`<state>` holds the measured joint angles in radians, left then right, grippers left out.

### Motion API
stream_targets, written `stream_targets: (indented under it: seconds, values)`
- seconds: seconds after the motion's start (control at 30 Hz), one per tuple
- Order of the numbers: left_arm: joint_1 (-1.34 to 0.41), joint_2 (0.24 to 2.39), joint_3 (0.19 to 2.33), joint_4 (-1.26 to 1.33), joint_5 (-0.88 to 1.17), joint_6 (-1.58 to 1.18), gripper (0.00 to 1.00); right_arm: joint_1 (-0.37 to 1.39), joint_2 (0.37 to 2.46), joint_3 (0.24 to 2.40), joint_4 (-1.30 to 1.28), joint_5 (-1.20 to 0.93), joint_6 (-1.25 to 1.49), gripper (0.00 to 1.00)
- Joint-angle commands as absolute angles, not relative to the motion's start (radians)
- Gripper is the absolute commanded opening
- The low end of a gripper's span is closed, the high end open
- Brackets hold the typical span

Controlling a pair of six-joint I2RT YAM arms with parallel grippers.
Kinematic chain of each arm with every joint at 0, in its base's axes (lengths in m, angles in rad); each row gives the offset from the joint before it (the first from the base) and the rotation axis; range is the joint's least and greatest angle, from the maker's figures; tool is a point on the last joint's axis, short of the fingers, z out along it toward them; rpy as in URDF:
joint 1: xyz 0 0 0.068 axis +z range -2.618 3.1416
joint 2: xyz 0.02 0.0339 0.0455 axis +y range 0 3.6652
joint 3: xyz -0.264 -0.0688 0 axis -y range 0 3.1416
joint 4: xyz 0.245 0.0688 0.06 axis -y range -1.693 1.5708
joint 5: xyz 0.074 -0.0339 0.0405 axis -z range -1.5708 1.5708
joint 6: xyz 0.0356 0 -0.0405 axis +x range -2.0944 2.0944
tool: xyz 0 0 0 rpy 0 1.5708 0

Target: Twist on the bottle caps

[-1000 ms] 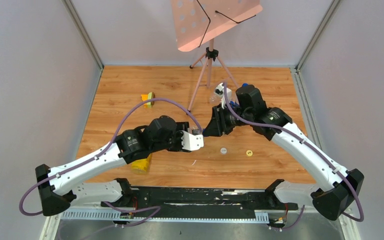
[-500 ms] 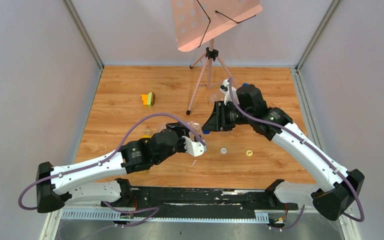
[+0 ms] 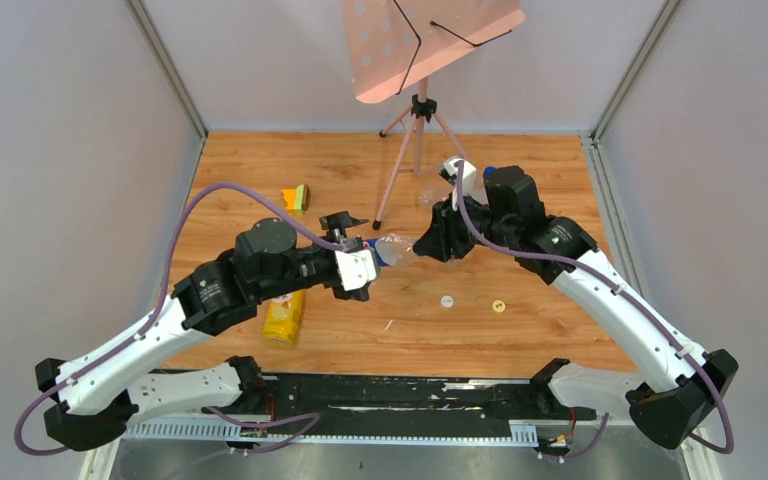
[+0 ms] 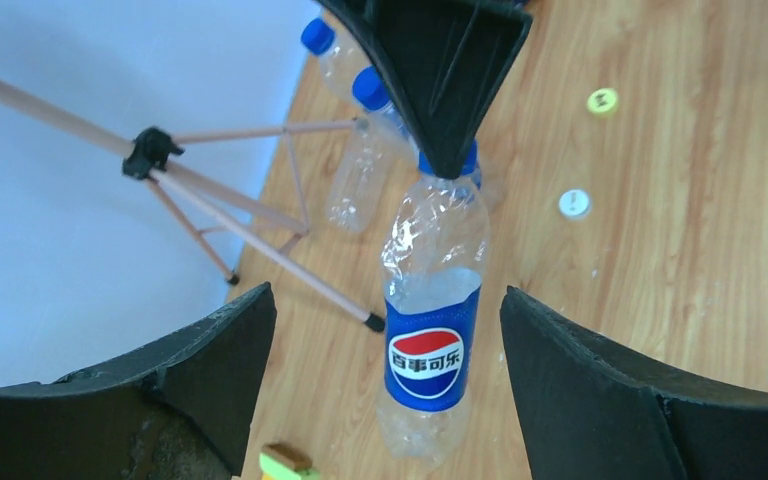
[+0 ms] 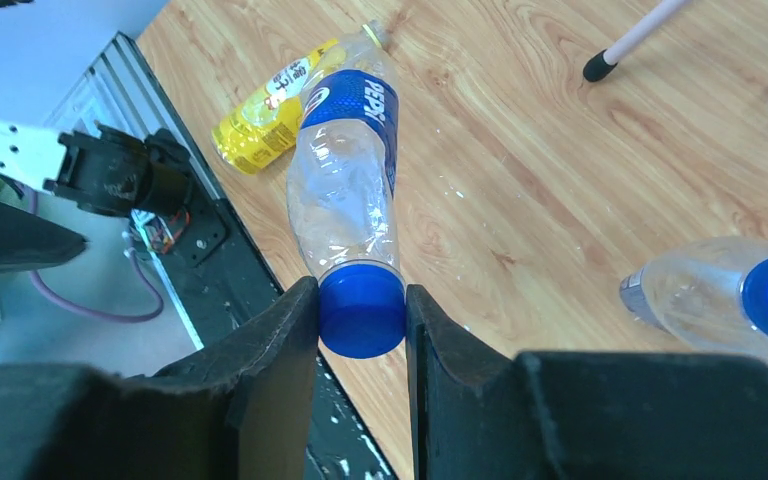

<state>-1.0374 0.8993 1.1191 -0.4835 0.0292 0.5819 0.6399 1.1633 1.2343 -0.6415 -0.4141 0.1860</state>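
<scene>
Since the earlier frame, the left jaws have spread wide and the left arm has swung up and away from the near edge, baring more of the yellow bottle (image 3: 285,318) that lies on its side on the tabletop (image 3: 260,170). We see the left jaws flanking, without touching, the clear bottle (image 4: 430,330), a crinkled, thin-walled plastic cylinder with a glossy blue label. The right jaws pinch its round blue cap (image 5: 362,318), holding the bottle slanted between the two arms. A white cap (image 3: 447,300) and a yellow cap (image 3: 498,306), both small discs, lie apart on the wood-grain boards, well in front of the pink stand (image 3: 415,130) with its slender tripod legs.
</scene>
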Motion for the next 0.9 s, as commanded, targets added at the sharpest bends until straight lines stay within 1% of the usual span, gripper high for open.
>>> stream_targets:
  seconds: [0.0,0.1,0.17,0.37,0.77,0.87]
  values:
    - [-0.985,0.948,1.186,-0.589,0.276,0.536,0.89,0.638,1.120,1.268,-0.633,-0.483,0.015,0.00]
    - [-0.951,1.021,1.228,-0.628,0.403,0.536,0.87,0.639,1.102,1.263,-0.650,-0.545,-0.074,0.00]
    - [-0.941,1.067,1.255,-0.648,0.438,0.542,0.87,0.640,1.090,1.262,-0.656,-0.576,-0.109,0.00]
    - [-0.925,1.153,1.300,-0.647,0.452,0.559,0.85,0.639,1.064,1.245,-0.670,-0.645,-0.170,0.00]
    - [-0.898,1.186,1.296,-0.594,0.440,0.520,0.85,0.655,1.071,1.238,-0.690,-0.669,-0.215,0.00]
    - [-0.897,1.201,1.295,-0.587,0.455,0.509,0.83,0.662,1.080,1.244,-0.689,-0.667,-0.223,0.00]
